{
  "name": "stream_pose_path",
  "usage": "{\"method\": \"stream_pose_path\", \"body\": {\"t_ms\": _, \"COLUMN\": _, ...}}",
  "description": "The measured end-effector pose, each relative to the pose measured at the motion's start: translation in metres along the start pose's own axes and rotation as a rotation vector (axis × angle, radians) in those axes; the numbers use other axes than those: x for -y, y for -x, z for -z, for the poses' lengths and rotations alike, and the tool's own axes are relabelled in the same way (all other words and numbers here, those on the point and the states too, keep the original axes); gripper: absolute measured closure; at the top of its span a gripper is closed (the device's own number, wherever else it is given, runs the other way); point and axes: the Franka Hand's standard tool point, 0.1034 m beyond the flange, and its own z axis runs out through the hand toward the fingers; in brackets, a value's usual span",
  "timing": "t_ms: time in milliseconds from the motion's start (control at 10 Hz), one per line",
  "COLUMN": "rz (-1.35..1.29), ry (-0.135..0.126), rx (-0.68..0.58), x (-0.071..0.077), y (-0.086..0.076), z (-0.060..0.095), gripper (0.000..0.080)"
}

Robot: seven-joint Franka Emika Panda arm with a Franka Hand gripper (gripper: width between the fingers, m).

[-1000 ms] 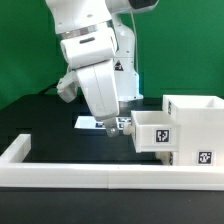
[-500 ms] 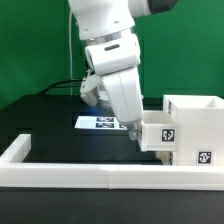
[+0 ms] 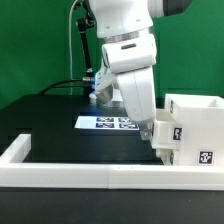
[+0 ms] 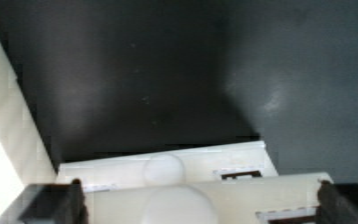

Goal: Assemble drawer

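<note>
Pushing a tray [image 3: 168, 132] into the upper slot of the case [image 3: 193, 125] looks like the step in hand: in the exterior view the tray sits part of the way inside the case, its tagged front face still well out from the case's front. The gripper [image 3: 146, 130] is right at that front face, on the side toward the exterior view's left, but its jaws are open, not pinching the tray's edge but merely pressing against it. The case stands at the exterior view's right, just behind the rail [image 3: 100, 171] that edges the table [image 3: 45, 115], with a second tag on its lower front. The marker board [image 3: 108, 123] lies flat behind the arm. By my reading, one tray is partly in; a second tray is already seated below it, in the lower slot.
</note>
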Motion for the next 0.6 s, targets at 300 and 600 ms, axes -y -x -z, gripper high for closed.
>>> {"method": "stream_pose_path", "body": {"t_ms": 300, "rz": -0.004, "ry": -0.003, "rx": 0.005, "x": 0.0, "y": 0.0025, "z": -0.0017, "gripper": 0.015}}
{"method": "stream_pose_path", "body": {"t_ms": 600, "rz": 0.036, "ry": 0.014, "rx": 0.004, "x": -0.0045, "y": 0.0037, "z": 0.002, "gripper": 0.015}}
